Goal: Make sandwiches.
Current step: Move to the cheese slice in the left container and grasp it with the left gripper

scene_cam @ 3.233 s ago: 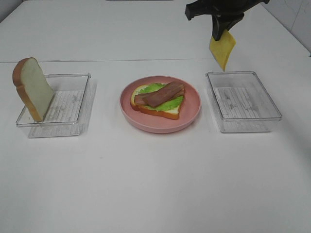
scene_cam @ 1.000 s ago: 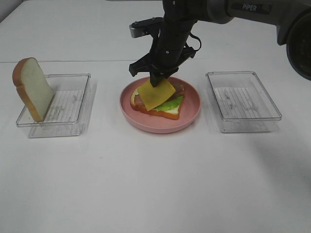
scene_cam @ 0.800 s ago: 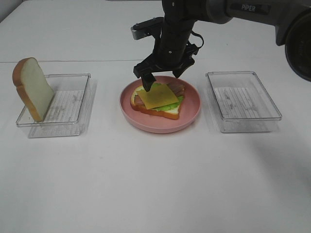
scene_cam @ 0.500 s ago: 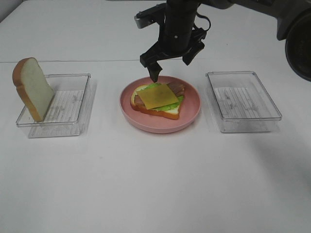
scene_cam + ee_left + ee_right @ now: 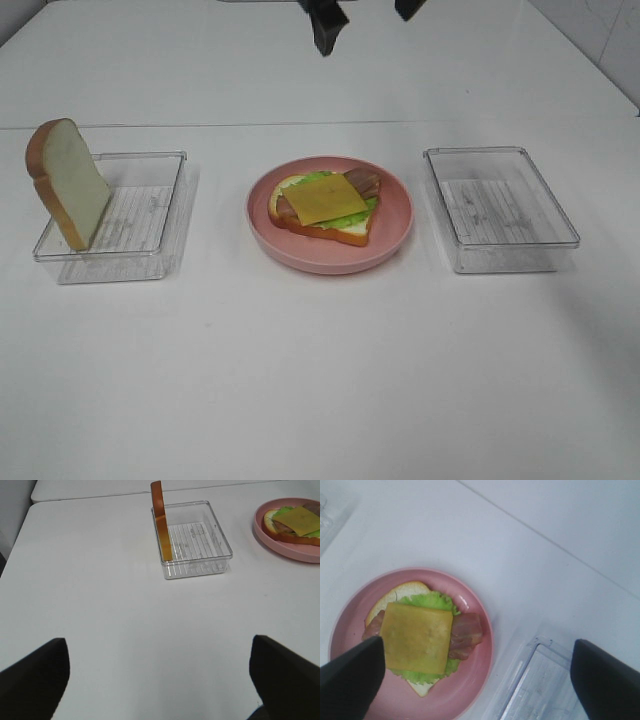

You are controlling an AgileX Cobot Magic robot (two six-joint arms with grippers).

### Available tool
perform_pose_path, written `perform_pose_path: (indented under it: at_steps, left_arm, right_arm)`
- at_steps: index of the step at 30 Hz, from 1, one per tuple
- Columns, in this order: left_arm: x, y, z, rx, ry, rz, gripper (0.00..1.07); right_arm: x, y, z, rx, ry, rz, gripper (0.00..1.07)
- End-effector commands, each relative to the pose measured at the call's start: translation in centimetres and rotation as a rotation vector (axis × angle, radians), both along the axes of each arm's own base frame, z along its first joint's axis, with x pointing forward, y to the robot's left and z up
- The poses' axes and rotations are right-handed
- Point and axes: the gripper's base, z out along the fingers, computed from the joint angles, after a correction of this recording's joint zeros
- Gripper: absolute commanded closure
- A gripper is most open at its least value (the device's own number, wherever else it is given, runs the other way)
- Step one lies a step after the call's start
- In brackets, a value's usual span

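Exterior high view: on the white desk (image 5: 320, 380), mid-width toward the far edge, the pink plate (image 5: 392, 235) carries the open sandwich (image 5: 322, 205), cheese square (image 5: 322, 197) on top. The second bread slice (image 5: 68, 182) leans upright in the clear tray (image 5: 150, 215) toward the left edge; another tray (image 5: 500, 208) sits toward the right edge. The right claw (image 5: 362, 15) hangs above, spread wide, holding nothing.

Left wrist view: the left claw (image 5: 160, 672) is wide apart and bare over the desk.

Right wrist view: cheese covers bacon (image 5: 466, 635) and lettuce (image 5: 427, 601).

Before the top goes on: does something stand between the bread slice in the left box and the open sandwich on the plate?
Nothing visible does. The bread slice leans in the left box; only bare table separates it from the open sandwich on the pink plate.
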Motion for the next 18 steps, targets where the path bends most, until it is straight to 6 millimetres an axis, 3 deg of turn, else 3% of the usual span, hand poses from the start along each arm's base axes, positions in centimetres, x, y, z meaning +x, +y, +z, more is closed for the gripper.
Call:
perform_pose_path:
  at_steps: [1, 3, 6, 8, 9, 11, 14, 16, 18]
  left_arm:
    - [-0.2, -0.1, 0.0, -0.008, -0.017, -0.002, 0.17]
    - [-0.2, -0.1, 0.0, -0.008, -0.017, -0.002, 0.17]
    - [-0.2, -0.1, 0.0, -0.008, -0.017, -0.002, 0.17]
    - [-0.2, -0.1, 0.0, -0.008, -0.017, -0.002, 0.17]
    - [-0.2, -0.1, 0.0, -0.008, -0.017, -0.002, 0.17]
    - [-0.2, -0.1, 0.0, -0.008, -0.017, -0.002, 0.17]
    - [-0.2, -0.1, 0.0, -0.008, -0.017, -0.002, 0.17]
    - [-0.2, -0.1, 0.0, -0.008, -0.017, -0.002, 0.17]
    - [-0.2, -0.1, 0.0, -0.008, -0.017, -0.002, 0.17]
  right_arm:
    - [-1.9, -1.4, 2.7, -0.036, 0.035, -0.018, 0.09]
    - [-3.4, -2.6, 4.9, -0.056, -0.003, -0.031, 0.09]
    - [-3.8, -3.1, 5.2, -0.078, -0.008, -0.038, 0.09]
    - [-4.8, -5.1, 5.7, -0.095, 0.009, -0.096, 0.09]
    - [-4.8, -5.1, 5.7, -0.095, 0.009, -0.096, 0.09]
    - [-6.2, -9.0, 5.4, -0.104, 0.07, -0.194, 0.09]
    - [-6.6, -10.0, 5.1, -0.109, 0.086, -0.221, 0.09]
    - [-8.4, -14.0, 4.5, -0.111, 0.14, -0.348, 0.09]
    - [-9.0, -14.9, 4.3, -0.113, 0.156, -0.376, 0.09]
